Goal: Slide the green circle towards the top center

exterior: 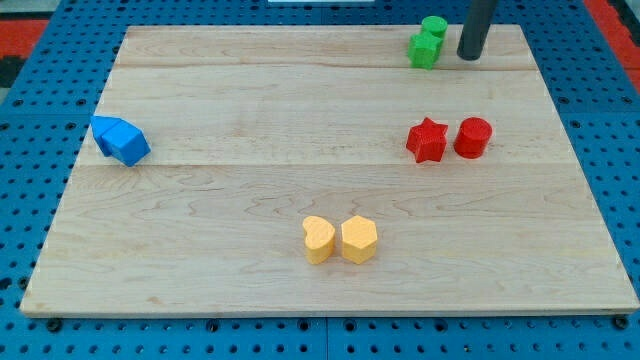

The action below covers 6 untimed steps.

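While the green circle (434,26) sits near the bench's (250,100) top edge, right of centre, my tip (469,56) rests just to its right, a little apart. No claw shows, so I cannot tell any opening or hold. A second green block (424,49) touches the circle below-left. Count: two green, two red — a star (427,140) and a cylinder (473,137) — two yellow (319,240) (359,239) just apart, and two blue blocks (121,139) pressed together at the view's left edge. Bare wood runs leftward along the top.
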Motion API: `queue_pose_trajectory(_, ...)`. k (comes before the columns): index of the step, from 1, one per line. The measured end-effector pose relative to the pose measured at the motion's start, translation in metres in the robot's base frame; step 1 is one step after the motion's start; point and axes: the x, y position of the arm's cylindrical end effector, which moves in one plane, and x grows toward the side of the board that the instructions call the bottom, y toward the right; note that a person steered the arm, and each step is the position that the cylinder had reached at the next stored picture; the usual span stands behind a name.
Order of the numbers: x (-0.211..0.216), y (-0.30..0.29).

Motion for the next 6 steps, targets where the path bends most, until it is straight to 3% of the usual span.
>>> queue_pose_trajectory(2,-0.05,0.035)
queue_pose_trajectory(6,-0.049,0.024)
